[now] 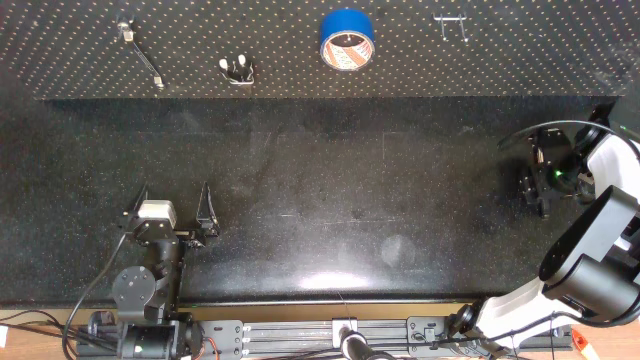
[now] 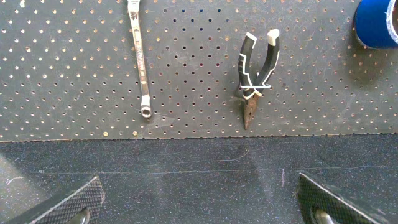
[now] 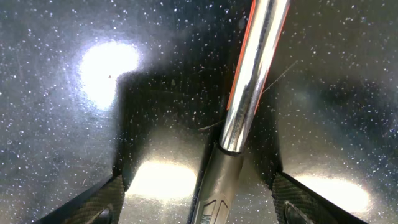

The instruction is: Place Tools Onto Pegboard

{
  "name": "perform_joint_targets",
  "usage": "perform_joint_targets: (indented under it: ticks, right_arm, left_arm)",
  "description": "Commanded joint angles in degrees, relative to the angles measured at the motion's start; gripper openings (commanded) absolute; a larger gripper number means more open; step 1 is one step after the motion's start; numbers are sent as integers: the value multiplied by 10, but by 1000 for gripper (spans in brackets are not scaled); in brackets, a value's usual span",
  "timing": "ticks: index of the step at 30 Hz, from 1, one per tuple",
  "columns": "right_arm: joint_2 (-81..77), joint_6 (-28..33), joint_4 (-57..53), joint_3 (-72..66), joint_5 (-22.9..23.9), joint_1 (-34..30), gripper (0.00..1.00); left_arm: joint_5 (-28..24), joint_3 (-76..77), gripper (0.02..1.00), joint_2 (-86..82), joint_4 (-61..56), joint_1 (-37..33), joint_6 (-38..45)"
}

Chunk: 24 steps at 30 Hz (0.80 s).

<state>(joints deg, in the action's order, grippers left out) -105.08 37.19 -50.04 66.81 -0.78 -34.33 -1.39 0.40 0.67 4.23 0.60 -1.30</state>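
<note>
- Pegboard [image 1: 280,40] runs along the far edge of the black speckled worktop [image 1: 350,200]; three things hang on it, and a bare wire hook [image 1: 452,25] sits further toward the right arm's side.
- Wrench [image 1: 142,55] hangs at the left end of the board, its ring end lowest in the left wrist view [image 2: 142,62]; pliers [image 1: 237,70] hang just beside it, handles up and nose pointing down [image 2: 256,74], well apart from the wrench.
- Roll of blue tape [image 1: 347,40] hangs near the middle of the board, between the pliers and the hook; the left wrist view catches its edge at a corner [image 2: 376,22].
- Left gripper [image 1: 172,212] sits low over the worktop on its own side, facing the board; its jaws stand wide apart with nothing between them [image 2: 202,202].
- Right gripper [image 1: 535,175] is at the far right of the worktop, well away from the board; its jaws are spread [image 3: 199,196] and straddle a chrome-shafted tool [image 3: 249,93] (black handle, a red-orange stripe along the shaft).
- That tool lies on the worktop between the two fingers; neither finger touches it, with dark worktop showing on both sides of the shaft.
</note>
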Motion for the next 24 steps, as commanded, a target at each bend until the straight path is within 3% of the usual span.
perform_joint_targets:
  ticks: [1, 7, 24]
  right_arm:
    - [-20, -15, -2, -5, -2, -6, 467]
    - [-21, -13, -2, -5, -1, -6, 248]
    - [-21, -13, -4, -5, -1, -6, 187]
  left_arm:
    - [-6, -1, 996, -5, 4, 2, 7]
    - [-6, -1, 996, -5, 4, 2, 7]
    - [-6, -1, 996, -5, 4, 2, 7]
